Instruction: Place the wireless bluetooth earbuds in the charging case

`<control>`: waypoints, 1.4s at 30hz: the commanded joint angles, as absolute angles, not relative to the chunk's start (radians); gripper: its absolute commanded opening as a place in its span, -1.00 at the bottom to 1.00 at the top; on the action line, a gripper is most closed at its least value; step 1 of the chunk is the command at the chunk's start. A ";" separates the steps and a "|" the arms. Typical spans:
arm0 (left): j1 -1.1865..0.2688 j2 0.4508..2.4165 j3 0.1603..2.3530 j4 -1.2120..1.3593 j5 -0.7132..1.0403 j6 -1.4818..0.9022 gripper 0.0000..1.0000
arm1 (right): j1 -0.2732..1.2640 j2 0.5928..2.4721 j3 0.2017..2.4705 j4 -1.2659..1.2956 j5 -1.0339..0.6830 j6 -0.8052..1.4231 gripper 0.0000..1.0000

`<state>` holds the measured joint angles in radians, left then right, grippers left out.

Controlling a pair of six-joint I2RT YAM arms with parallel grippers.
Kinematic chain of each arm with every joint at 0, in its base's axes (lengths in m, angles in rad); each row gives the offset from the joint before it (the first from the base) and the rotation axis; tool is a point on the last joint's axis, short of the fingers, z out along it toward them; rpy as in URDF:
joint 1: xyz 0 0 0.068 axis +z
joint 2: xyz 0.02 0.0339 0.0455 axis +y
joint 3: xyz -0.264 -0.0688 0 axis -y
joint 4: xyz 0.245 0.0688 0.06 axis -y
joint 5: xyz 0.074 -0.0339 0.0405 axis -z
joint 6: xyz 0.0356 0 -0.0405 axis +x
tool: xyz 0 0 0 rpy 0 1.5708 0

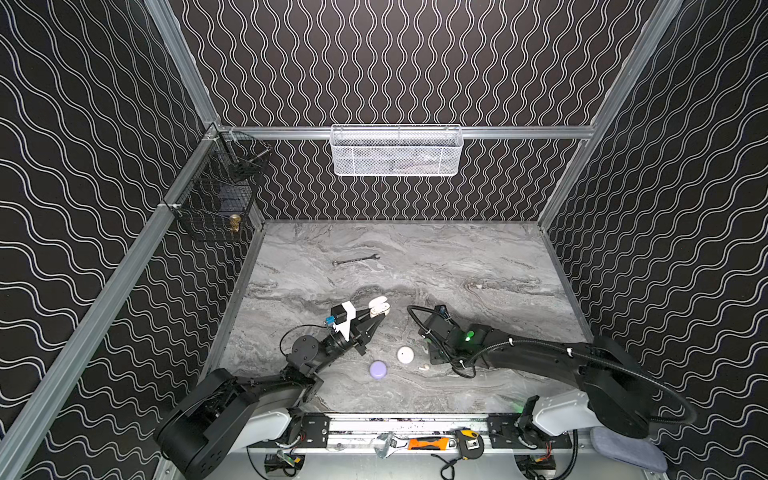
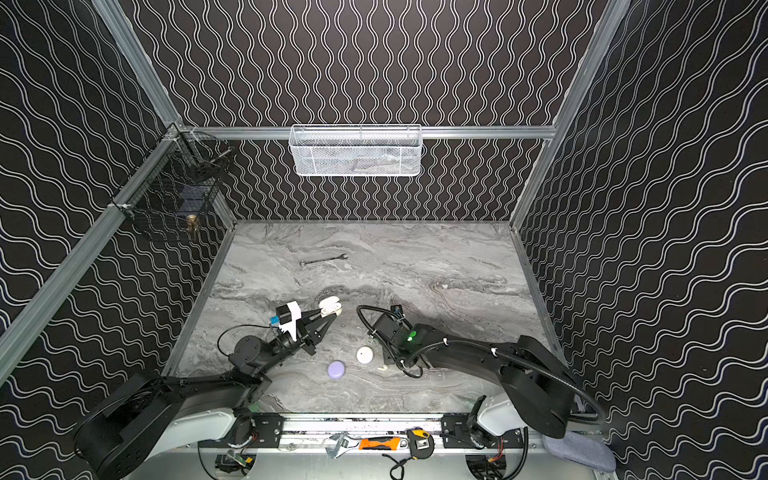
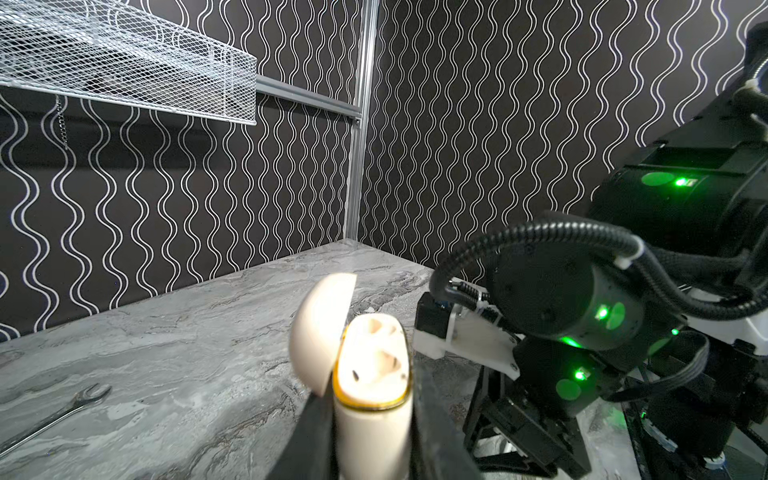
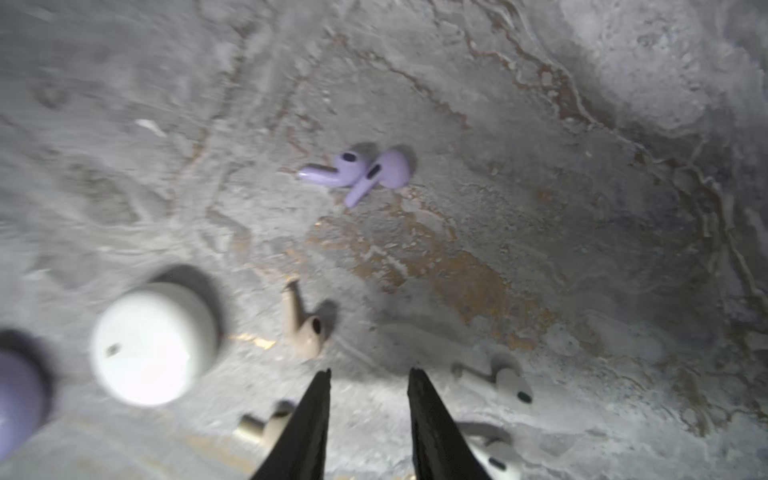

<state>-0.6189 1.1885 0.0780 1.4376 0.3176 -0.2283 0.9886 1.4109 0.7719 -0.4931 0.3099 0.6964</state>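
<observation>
My left gripper (image 1: pixel 375 314) (image 3: pixel 372 409) is shut on a cream charging case (image 1: pixel 379 308) (image 2: pixel 331 306) (image 3: pixel 371 376), held above the table with its lid (image 3: pixel 320 328) swung open and both sockets empty. My right gripper (image 4: pixel 371 372) points down at the table, open, with nothing between its fingers. Below it lie several earbuds: two lavender earbuds (image 4: pixel 357 172) touching each other, a cream earbud (image 4: pixel 305 328), another cream earbud (image 4: pixel 266 428) beside one finger, and two white earbuds (image 4: pixel 509 382) (image 4: pixel 496 457). In the top views the right wrist hides most of them; one cream earbud (image 1: pixel 424 367) shows.
A shut white round case (image 1: pixel 405 354) (image 4: pixel 153 343) and a shut lavender round case (image 1: pixel 378 369) (image 4: pixel 16 399) sit between the arms. A wrench (image 1: pixel 355 260) lies farther back. A white mesh basket (image 1: pixel 395 151) and a black wire basket (image 1: pixel 216 195) hang on the walls.
</observation>
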 commanded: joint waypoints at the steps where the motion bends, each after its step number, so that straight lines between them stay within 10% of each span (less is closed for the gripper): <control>1: -0.616 1.186 0.080 1.455 0.316 -0.209 -1.00 | 0.997 1.384 0.753 -0.470 0.260 0.724 -0.34; 14: -0.618 1.169 0.080 1.436 0.317 -0.203 -1.00 | 1.022 1.454 0.739 -0.385 0.161 0.730 -0.88; 42: -0.618 1.129 0.091 1.370 0.322 -0.189 -1.00 | 0.938 1.600 0.779 -0.397 0.262 0.698 -1.00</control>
